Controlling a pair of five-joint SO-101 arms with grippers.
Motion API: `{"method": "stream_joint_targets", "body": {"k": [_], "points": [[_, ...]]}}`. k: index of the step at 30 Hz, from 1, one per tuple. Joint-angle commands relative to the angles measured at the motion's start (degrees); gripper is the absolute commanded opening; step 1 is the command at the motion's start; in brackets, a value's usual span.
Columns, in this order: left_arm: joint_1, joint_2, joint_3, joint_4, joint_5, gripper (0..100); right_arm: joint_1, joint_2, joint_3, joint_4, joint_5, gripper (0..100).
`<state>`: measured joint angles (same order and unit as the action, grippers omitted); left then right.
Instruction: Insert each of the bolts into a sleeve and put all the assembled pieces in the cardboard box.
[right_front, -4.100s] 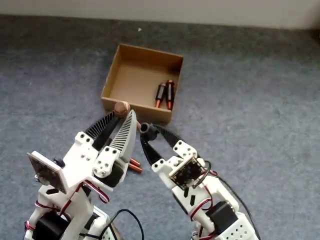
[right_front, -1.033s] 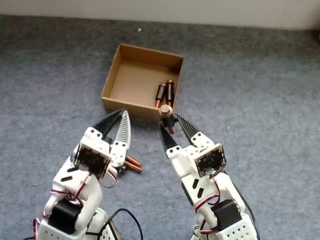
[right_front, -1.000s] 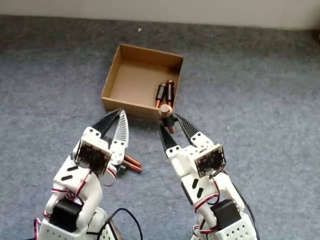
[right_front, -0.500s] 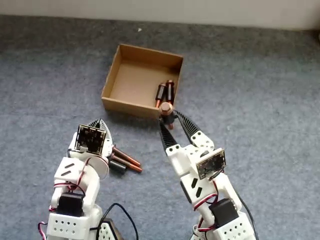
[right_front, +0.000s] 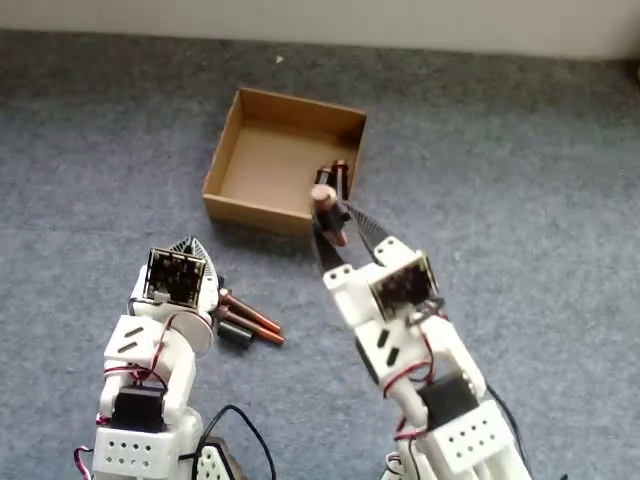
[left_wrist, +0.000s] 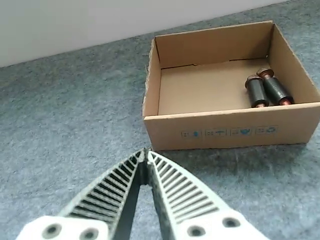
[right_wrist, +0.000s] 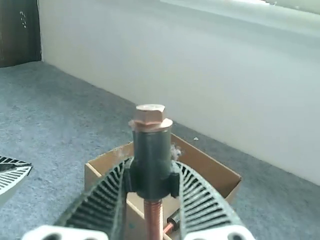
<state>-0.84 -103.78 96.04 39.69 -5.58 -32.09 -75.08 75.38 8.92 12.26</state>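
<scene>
Brown cardboard box (right_front: 222, 170), copper bolt (right_wrist: 149, 114), black sleeve (right_wrist: 151, 150), grey carpet (right_front: 500, 150).

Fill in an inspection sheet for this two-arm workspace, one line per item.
Surface: grey carpet.
Job's things: cardboard box open, two assembled pieces inside; bolts and a sleeve loose by the left arm.
Clutter: nothing seen.
End effectors: left end effector shut, empty; right end effector shut on a sleeved bolt, upright, near the box.
Cables: black cable by the left arm's base; wires on both arms.
Surroundings: pale wall behind.
</scene>
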Motion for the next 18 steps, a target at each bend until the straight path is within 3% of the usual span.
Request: {"method": "stream_joint_targets", "body": {"k": [1, 6, 18], "points": [[-0.5, -0.6, 1.1, -1.1, -0.7, 1, 0.7, 17.2, -12.9, -7.3, 0.4, 3.0], [-0.6, -0.7, 1.0, -1.2, -0.9, 1, 2.5, 39.4, -24.1, -13.6, 0.6, 3.0], [-0.5, -0.7, 1.1, -1.2, -0.9, 1, 5.0, 76.1, -45.0, -13.6, 0.4, 3.0]]}}
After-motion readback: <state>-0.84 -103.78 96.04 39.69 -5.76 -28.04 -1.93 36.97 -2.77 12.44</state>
